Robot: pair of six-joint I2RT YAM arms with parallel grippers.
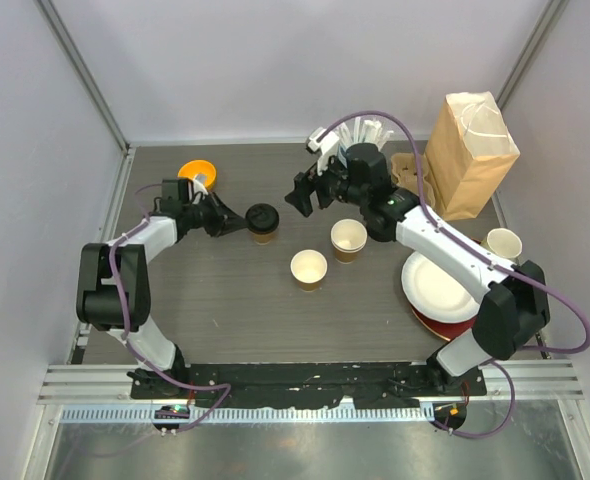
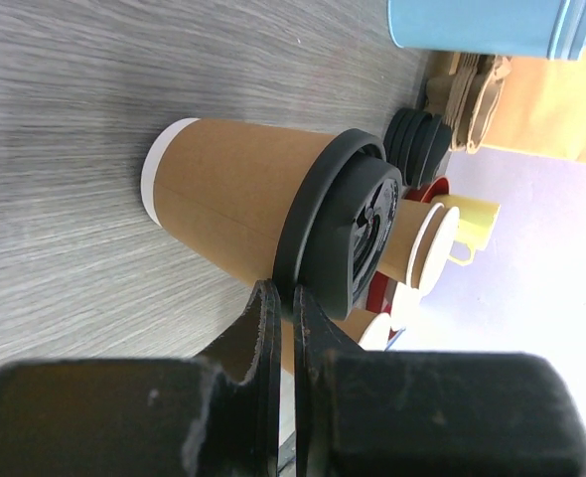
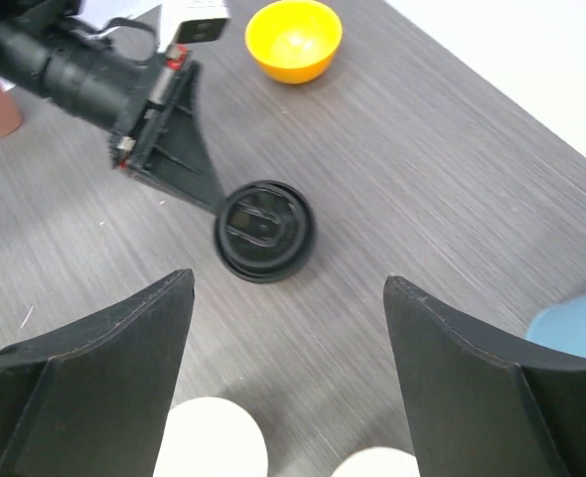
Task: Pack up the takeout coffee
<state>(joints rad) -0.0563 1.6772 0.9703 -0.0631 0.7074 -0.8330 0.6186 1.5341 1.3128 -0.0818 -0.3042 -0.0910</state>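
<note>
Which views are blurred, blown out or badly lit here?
Top external: evenly lit and sharp, with only a faint shadow by the lidded cup. Left wrist: the shut left pincer is a dark foreground blur, the cup is crisp, the background soft. Right wrist: the open right pincer is dark and slightly soft, the black lid sharp, the top-right corner nearly blown white.

A lab test cell: plain white panels (image 1: pixel 275 60) enclosing a table (image 1: pixel 235 300).

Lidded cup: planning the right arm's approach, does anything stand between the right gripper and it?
Nothing visible. Bare table lies between the open right gripper and the lidded cup; the shut left gripper sits at its far side.
</note>
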